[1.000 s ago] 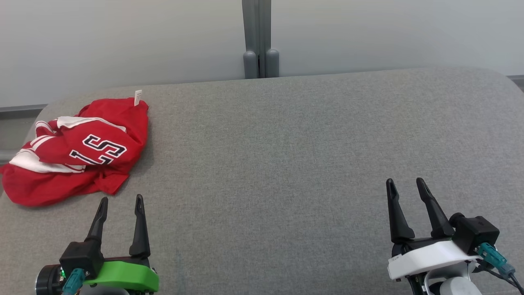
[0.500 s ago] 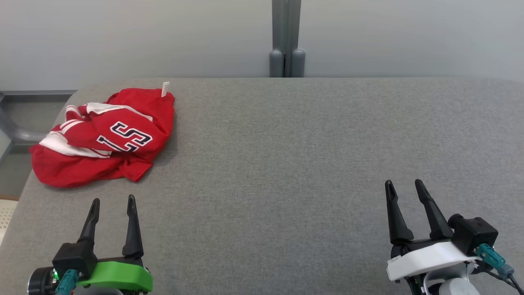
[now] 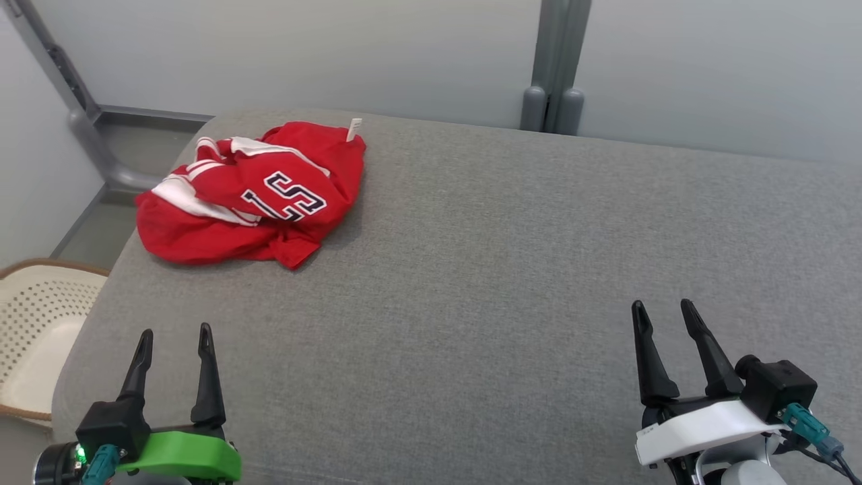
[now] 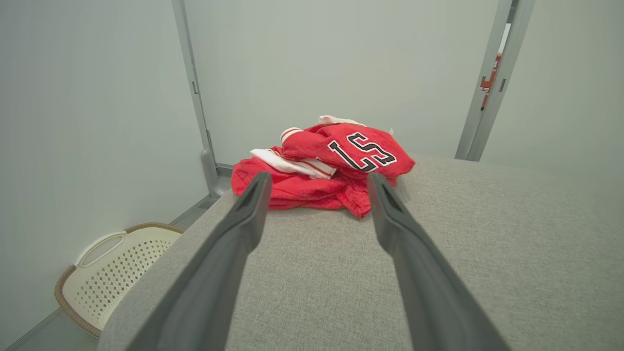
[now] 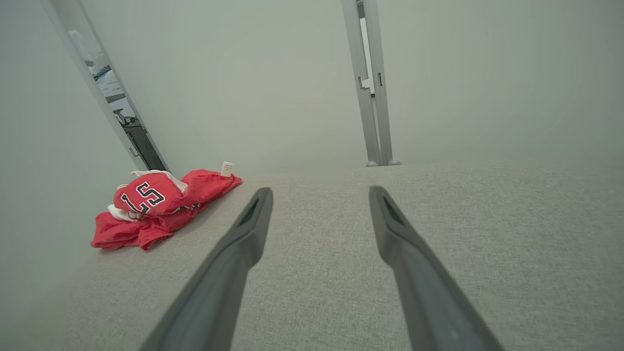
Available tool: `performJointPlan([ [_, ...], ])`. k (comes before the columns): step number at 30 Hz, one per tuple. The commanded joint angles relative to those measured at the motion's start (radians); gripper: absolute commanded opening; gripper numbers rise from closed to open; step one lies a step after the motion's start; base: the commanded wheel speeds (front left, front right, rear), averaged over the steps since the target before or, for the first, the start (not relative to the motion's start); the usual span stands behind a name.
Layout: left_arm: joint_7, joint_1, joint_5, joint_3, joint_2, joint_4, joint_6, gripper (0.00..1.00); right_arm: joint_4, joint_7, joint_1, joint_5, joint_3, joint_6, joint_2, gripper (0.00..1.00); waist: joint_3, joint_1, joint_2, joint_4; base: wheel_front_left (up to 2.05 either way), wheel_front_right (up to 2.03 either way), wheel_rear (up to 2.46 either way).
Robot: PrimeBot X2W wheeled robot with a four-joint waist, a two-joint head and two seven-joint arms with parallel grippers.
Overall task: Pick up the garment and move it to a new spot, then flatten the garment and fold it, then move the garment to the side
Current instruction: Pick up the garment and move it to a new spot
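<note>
Head camera has swung toward the robot's left between the earlier frames and now: the grey post (image 3: pixel 555 67) on the back wall sits further right in the head view, a cream perforated basket (image 3: pixel 34 323) has come into the lower left beyond the surface's edge, and the whole scene has slid across. This is camera motion, not travel of the goods. Item 1, garment (image 3: pixel 252 195): red jersey with white trim and dark numerals, crumpled in a heap on the grey padded surface (image 3: pixel 485 283), at its far left corner, close to the left edge. A white label (image 3: pixel 353 128) stands up at the heap's far right end. No change in its shape or lie against the earlier frames can be made out. Long axis: roughly crosswise to the robot, from left edge to label. Item 2, left gripper (image 3: pixel 174 331): jaws apart, empty, at near left. The garment lies straight ahead of it, framed between its fingers in the left wrist view, well apart, nothing touching. Item 3, right gripper (image 3: pixel 661 306): jaws apart, empty, at near right. The garment lies far off to its forward left, across bare surface. Assessment: left arm is plainly the nearer; pick-up not yet begun; the likely reach is forward from the left, onto the near hem of the heap.
</note>
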Motion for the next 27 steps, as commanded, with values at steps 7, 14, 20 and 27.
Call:
performJointPlan([
  [7,-0.001,0.003,-0.010,0.020,0.013,-0.001,0.006,1.00,0.002,-0.003,0.011,0.002,0.001,0.000,-0.004,1.00,0.010,0.0000,0.0000,0.092,0.00,0.00,0.00],
  [14,-0.001,-0.004,-0.016,0.033,0.015,-0.004,0.007,1.00,0.005,-0.003,-0.002,-0.005,0.003,0.000,-0.004,1.00,0.024,0.0000,0.0000,0.136,0.00,0.00,0.00],
  [20,-0.001,-0.003,-0.014,0.038,0.015,-0.003,0.007,1.00,0.006,-0.003,-0.005,-0.004,0.009,0.000,-0.004,1.00,0.024,0.0000,0.0000,0.156,0.00,0.00,0.00],
  [27,-0.001,-0.003,-0.012,0.043,0.017,0.003,0.004,1.00,0.014,-0.003,-0.005,0.001,0.016,0.000,-0.004,1.00,0.017,0.0000,0.0000,0.161,0.00,0.00,0.00],
])
